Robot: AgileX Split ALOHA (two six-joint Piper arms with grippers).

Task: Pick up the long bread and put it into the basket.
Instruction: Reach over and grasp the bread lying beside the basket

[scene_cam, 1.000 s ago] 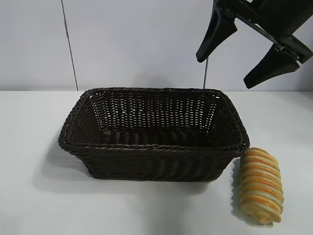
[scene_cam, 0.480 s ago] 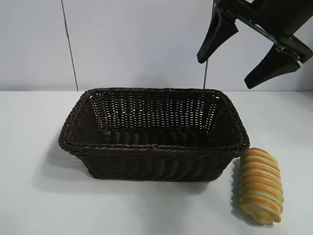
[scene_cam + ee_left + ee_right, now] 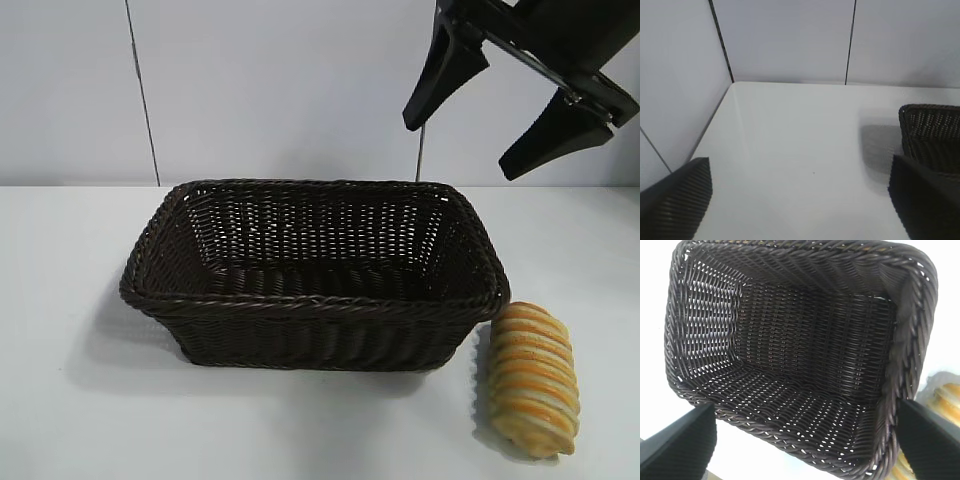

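Note:
The dark brown wicker basket (image 3: pixel 320 303) stands empty in the middle of the white table. The long bread (image 3: pixel 533 380), golden-tan with orange ridges, lies on the table just off the basket's right front corner. My right gripper (image 3: pixel 458 148) hangs open and empty high above the basket's right rear corner. In the right wrist view its open gripper (image 3: pixel 805 450) frames the basket (image 3: pixel 790 255), and a bit of the bread (image 3: pixel 946 400) shows beyond the rim. My left gripper (image 3: pixel 800 200) is open over bare table, with a corner of the basket (image 3: pixel 932 130) to one side.
The white table (image 3: pixel 70 400) meets a pale panelled back wall (image 3: pixel 280 90). The left wrist view shows a side wall (image 3: pixel 675 90) along the table's edge.

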